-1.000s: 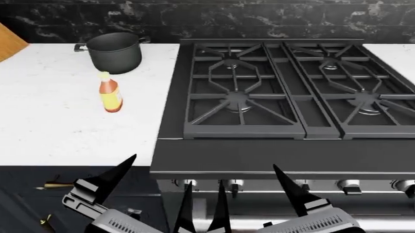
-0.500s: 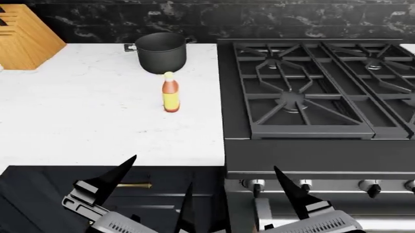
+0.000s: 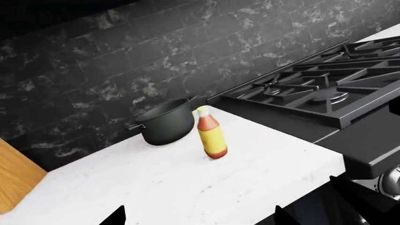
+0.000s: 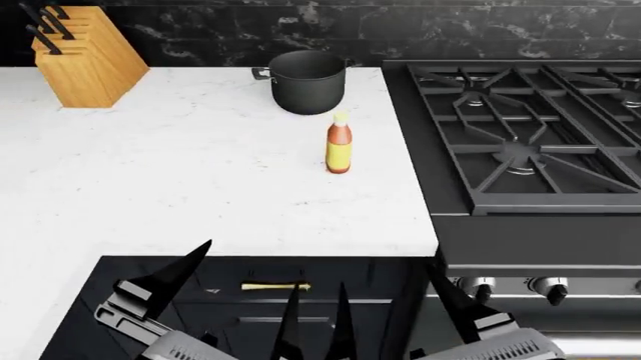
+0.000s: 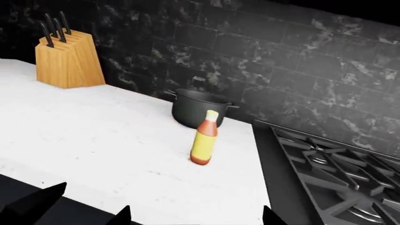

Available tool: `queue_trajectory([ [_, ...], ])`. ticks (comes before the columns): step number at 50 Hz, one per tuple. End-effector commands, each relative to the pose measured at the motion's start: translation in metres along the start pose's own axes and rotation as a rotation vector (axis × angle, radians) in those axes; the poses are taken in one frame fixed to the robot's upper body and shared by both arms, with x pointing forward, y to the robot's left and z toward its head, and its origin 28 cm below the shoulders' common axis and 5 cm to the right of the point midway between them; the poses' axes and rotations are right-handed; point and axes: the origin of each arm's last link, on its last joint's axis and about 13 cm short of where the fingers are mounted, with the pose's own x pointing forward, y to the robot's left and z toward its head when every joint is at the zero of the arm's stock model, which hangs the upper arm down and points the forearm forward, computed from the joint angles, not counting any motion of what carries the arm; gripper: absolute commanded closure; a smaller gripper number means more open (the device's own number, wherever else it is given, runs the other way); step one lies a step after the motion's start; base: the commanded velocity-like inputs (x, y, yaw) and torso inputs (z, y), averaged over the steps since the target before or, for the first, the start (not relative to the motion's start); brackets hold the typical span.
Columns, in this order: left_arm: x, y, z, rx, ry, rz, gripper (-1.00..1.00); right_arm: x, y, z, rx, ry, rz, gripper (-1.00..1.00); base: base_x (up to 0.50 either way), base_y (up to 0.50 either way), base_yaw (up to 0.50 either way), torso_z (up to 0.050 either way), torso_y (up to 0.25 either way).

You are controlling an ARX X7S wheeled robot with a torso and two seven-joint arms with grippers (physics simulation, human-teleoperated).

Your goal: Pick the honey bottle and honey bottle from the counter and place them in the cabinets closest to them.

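Upright on the white worktop (image 4: 180,172), a honey bottle (image 4: 338,143) stands near a black pot (image 4: 308,81); left gripper (image 4: 245,289) and right gripper (image 4: 392,298) hover low, jaws wide, empty.

Kitchen: gas stove (image 4: 531,142), knife block (image 4: 90,64)

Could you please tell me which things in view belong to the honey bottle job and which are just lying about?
Job:
honey bottle, upright on the counter; only one shows
left gripper and right gripper, both open and empty

Lying about:
black pot
knife block
stove
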Motion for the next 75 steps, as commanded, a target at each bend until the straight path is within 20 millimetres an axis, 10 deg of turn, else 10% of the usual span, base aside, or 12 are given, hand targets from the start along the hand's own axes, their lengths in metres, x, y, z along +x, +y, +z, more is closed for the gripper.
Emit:
queue_trajectory([
  [1,-0.0002,-0.0009,0.0008,0.002,-0.001,-0.001,-1.0,-0.0014,-0.001,0.0005,0.018,0.001,0.007,-1.0,0.0,0.0,0.0,0.0,0.0],
  [75,0.0007,-0.0004,-0.0017,-0.002,0.002,0.0,-1.0,-0.0016,0.0008,0.0007,0.048,0.016,0.045,-1.0,0.22,0.09,0.0,0.0,0.0],
])
